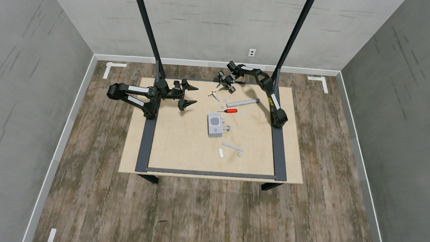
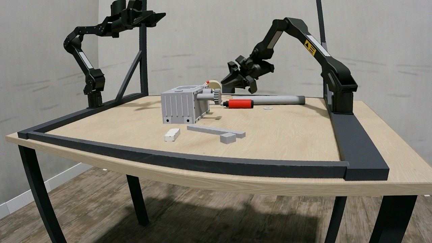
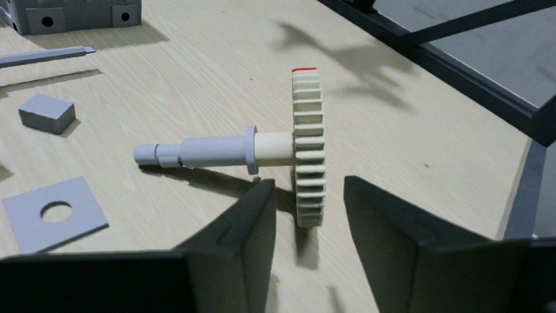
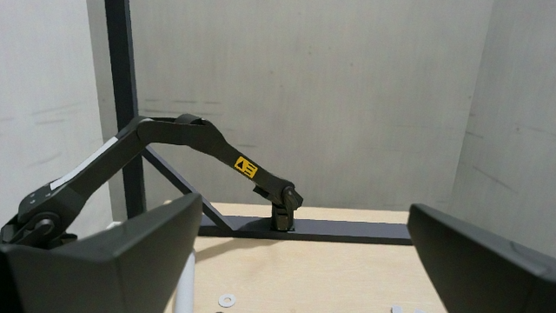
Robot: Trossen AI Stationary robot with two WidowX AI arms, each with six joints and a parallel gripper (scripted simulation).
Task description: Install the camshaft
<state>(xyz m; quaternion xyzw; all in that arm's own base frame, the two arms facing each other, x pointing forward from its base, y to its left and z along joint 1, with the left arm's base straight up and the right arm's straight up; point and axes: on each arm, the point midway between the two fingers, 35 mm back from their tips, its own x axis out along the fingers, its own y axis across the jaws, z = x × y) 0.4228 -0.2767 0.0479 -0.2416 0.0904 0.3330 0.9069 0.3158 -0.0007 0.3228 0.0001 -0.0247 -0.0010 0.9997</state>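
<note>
The engine case (image 1: 211, 132) (image 2: 178, 105) (image 3: 82, 19) stands upright mid-table. The small crank gear (image 1: 229, 128) (image 2: 216, 96) sticks out on its shaft beside the shorter bearing boss (image 1: 222, 120). The camshaft lies apart near the back edge. Its grey shaft (image 1: 216, 96) (image 3: 213, 150) points toward the case side, and its cream big gear (image 2: 214, 84) (image 3: 309, 130) stands on edge with a red mark on top. My left gripper (image 1: 219, 87) (image 2: 223, 82) (image 3: 309, 188) is partly open and empty, close to the big gear. My right gripper (image 1: 197, 95) (image 2: 160, 18) is wide open, empty, high above the table.
A grey cylinder (image 1: 243, 103) (image 2: 274, 100), red screwdriver (image 1: 231, 110) (image 2: 240, 103), holed plate (image 3: 26, 217), small block (image 3: 45, 114) and washer (image 1: 243, 112) (image 4: 227, 300) lie between camshaft and case. A grey bar (image 1: 232, 147), white block (image 1: 220, 152) and grey block (image 1: 239, 154) lie toward the front.
</note>
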